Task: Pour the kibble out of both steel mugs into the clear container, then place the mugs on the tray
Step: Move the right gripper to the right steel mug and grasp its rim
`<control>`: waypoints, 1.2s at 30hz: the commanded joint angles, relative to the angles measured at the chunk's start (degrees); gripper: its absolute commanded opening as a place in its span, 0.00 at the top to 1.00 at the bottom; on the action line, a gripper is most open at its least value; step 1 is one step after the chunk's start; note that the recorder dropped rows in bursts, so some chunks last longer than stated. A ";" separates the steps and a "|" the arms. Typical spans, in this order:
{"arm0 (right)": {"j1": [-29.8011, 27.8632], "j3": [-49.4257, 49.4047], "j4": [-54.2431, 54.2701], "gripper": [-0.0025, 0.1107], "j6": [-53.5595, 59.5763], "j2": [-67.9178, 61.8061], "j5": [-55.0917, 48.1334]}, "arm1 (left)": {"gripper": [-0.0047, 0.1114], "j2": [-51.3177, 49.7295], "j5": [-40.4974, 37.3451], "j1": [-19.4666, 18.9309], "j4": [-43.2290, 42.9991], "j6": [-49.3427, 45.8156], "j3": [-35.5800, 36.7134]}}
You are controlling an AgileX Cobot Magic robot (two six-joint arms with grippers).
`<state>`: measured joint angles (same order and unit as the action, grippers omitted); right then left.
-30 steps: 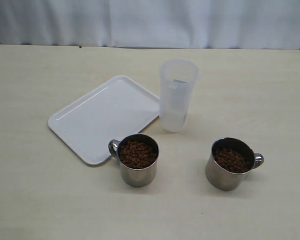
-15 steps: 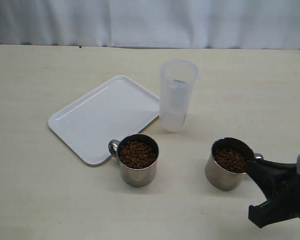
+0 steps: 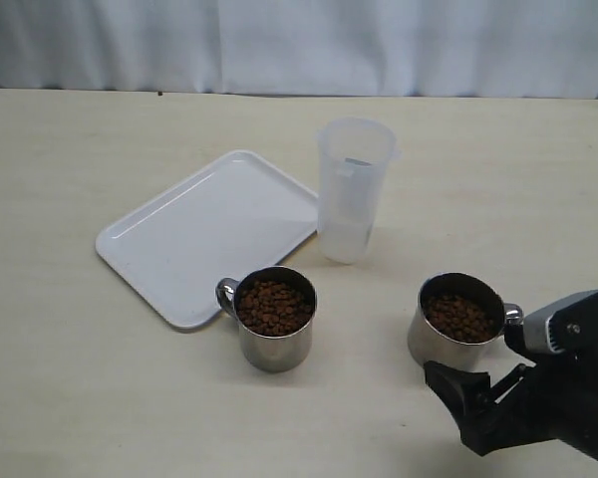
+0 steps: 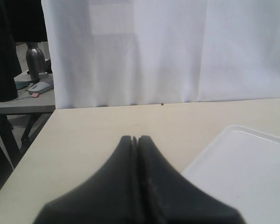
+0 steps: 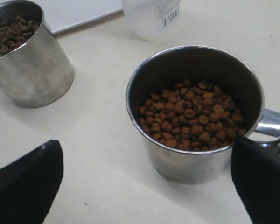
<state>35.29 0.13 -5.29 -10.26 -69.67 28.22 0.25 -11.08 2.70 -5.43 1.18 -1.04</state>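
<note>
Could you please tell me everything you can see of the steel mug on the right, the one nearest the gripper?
The short shiny stainless-steel cylindrical mug stands upright on the pale beige table, apart from the second steel mug and the tall translucent plastic tumbler. It is partly filled with small round dark-brown kibble pellets, lying below the rim. Its small loop handle points away from the second mug. The open right gripper straddles it, one black finger beside the handle; contact cannot be judged.

The left mug (image 3: 274,349) and right mug (image 3: 429,344) are shiny polished steel; the container (image 3: 352,189) cloudy translucent plastic; the tray (image 3: 204,234) smooth glossy white plastic; the table (image 3: 80,378) matt.
</note>
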 commanded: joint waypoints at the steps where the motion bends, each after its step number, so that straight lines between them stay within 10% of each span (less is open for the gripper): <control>1: 0.23 -0.13 0.68 0.24 0.43 -3.52 4.11 | 0.96 -0.25 0.74 0.11 0.07 0.11 -0.50; 13: 0.23 5.06 8.78 0.24 1.34 -8.77 -5.12 | 0.96 -0.25 0.74 0.11 0.07 0.11 -0.50; 36: 0.13 11.84 12.12 0.24 11.96 -25.20 11.97 | 0.96 -0.25 0.34 0.11 0.07 0.11 -0.50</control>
<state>35.29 10.39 6.11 0.61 -93.36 39.17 0.25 -11.08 2.70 -5.43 1.18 -1.04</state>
